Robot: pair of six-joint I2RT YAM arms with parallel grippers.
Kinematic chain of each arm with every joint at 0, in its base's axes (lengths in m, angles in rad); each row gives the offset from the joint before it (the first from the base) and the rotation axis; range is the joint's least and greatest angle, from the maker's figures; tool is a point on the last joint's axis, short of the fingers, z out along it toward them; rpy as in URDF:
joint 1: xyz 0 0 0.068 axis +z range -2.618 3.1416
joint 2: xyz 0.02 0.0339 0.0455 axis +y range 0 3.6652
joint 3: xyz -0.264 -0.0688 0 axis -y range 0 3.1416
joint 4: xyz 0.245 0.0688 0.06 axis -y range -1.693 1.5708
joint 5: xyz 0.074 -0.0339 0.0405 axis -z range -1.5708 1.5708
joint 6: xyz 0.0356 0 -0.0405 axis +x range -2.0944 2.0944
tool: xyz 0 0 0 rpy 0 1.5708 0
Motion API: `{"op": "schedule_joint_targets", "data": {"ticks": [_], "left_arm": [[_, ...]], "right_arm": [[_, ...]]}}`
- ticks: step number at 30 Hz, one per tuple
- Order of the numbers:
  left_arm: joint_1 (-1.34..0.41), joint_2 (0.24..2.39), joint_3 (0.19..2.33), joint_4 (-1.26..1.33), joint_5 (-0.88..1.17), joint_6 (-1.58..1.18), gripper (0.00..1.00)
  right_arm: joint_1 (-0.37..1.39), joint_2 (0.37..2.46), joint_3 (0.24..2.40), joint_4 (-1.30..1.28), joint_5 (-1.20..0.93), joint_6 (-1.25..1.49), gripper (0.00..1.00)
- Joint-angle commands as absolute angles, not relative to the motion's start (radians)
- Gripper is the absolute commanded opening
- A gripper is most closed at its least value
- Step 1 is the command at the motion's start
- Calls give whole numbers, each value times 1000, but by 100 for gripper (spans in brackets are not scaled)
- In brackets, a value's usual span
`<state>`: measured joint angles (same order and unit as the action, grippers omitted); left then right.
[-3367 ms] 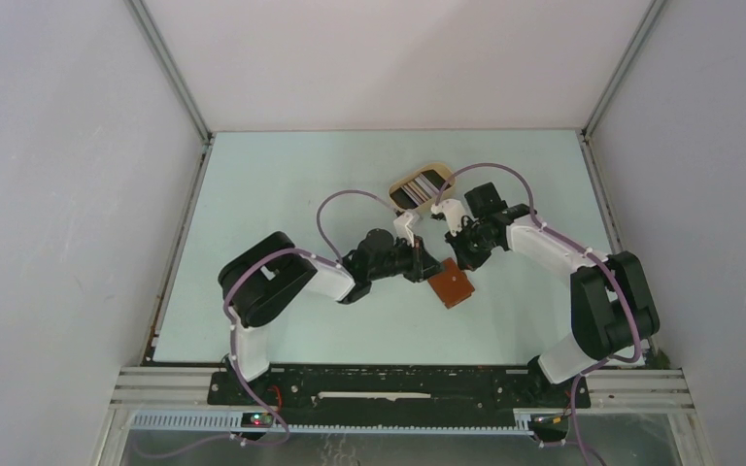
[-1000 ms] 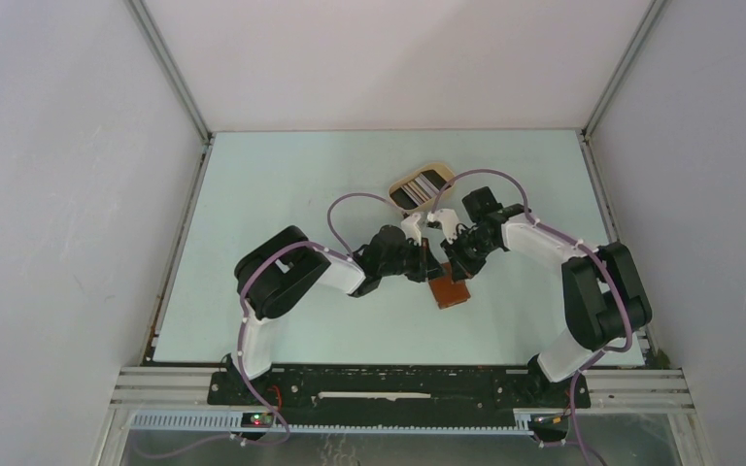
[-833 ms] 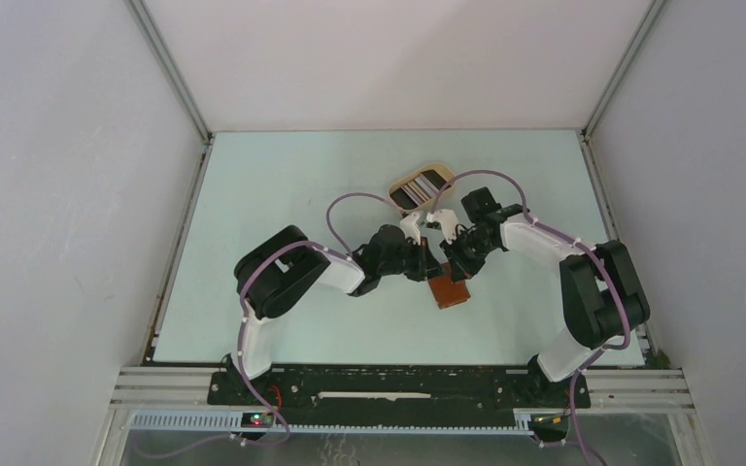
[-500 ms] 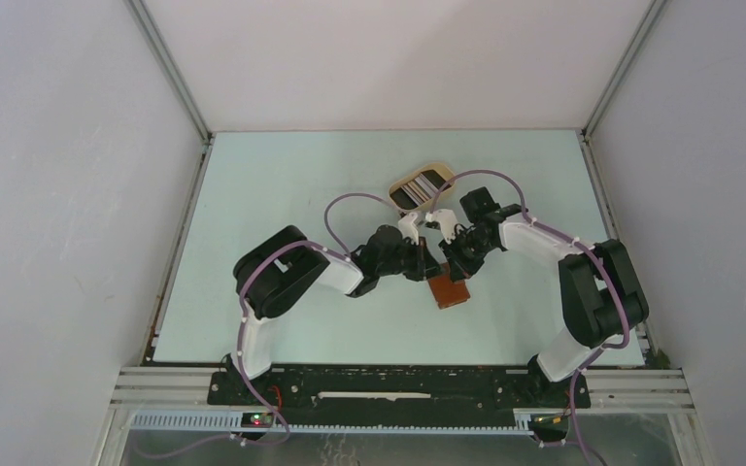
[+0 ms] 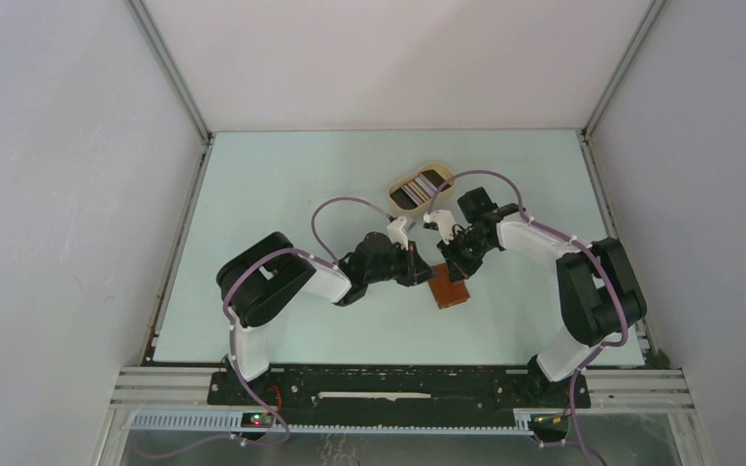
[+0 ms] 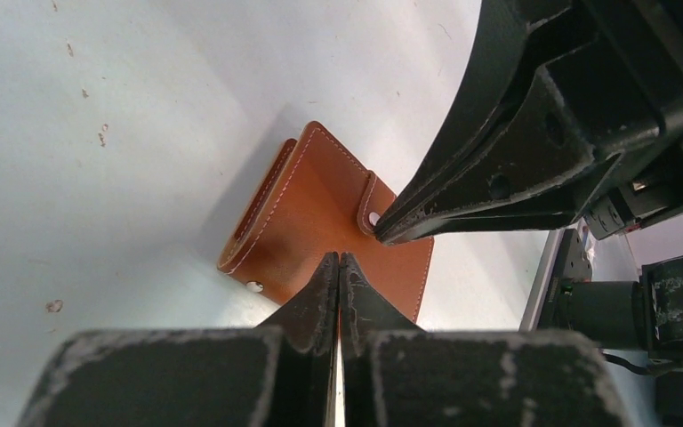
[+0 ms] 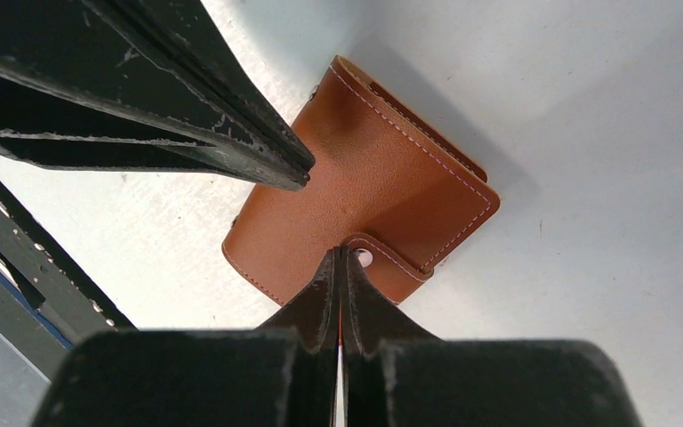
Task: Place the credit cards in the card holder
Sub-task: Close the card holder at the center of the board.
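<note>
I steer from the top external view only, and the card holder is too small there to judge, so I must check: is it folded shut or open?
Observer: Folded shut. The left wrist view shows the card holder closed, with its brown cover facing up.
Operator: Where are the tips of the right hand?
Observer: The right hand is shut, and its tips are at the end of the closing tab, by the snap.
Operator: And the left hand?
Observer: The left hand is also shut and holds nothing. Its tips point at the cover, away from the tab.
</note>
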<state>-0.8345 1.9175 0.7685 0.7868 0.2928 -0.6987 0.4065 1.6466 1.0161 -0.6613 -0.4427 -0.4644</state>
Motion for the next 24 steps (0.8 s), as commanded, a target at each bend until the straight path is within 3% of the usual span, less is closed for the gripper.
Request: {"op": "schedule_joint_targets", "data": {"ticks": [1, 24], "left_arm": [[-830, 1872, 744, 836, 275, -676, 2], [-826, 1865, 720, 868, 246, -681, 2]], "right_arm": [[423, 1678, 1034, -653, -438, -460, 0], [419, 1741, 1052, -679, -381, -446, 0]]}}
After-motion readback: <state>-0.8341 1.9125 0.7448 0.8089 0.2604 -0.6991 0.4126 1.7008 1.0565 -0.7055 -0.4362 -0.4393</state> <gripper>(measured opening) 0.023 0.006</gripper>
